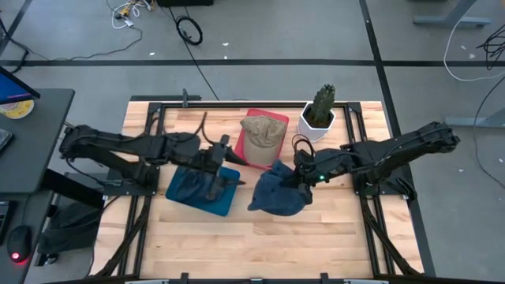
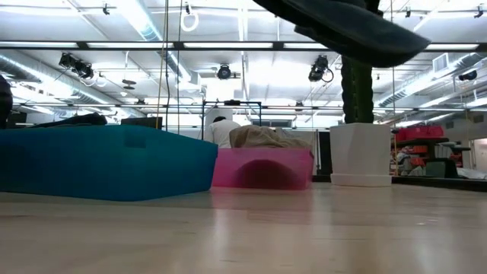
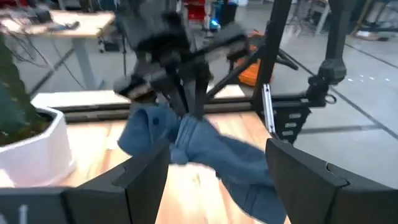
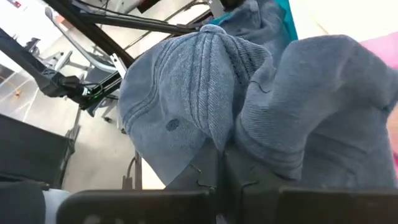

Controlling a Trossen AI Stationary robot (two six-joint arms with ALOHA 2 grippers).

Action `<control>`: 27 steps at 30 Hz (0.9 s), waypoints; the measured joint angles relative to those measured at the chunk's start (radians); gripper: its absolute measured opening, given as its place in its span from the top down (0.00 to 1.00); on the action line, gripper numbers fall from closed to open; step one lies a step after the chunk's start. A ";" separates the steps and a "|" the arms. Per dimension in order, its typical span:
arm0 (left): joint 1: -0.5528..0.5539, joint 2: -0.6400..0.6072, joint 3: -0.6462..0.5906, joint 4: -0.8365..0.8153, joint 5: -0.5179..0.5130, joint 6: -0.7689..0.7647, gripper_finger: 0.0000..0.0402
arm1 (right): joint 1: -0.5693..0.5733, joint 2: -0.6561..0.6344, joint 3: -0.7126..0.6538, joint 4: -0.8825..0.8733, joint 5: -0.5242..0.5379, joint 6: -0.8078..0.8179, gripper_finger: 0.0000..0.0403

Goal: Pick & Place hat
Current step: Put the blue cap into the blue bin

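Right gripper was clamped on the blue hat, fabric bunched between its fingers. The hat hung clear of the table, just off the teal box, on the right gripper's side, probably lifted so it wouldn't drag. Left gripper sat over the teal box, fingers spread wide, holding nothing. Tan hat lay on the pink box beyond both grippers; cactus pot beside it.

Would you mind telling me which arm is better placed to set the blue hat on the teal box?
The right arm, probably. The right gripper is already shut on the blue hat, lifted beside the teal box. The left gripper hovers open over that box, holding nothing.
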 joint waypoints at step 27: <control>0.083 0.261 0.000 0.325 0.278 -0.013 0.33 | -0.005 0.034 0.009 0.039 -0.083 -0.048 1.00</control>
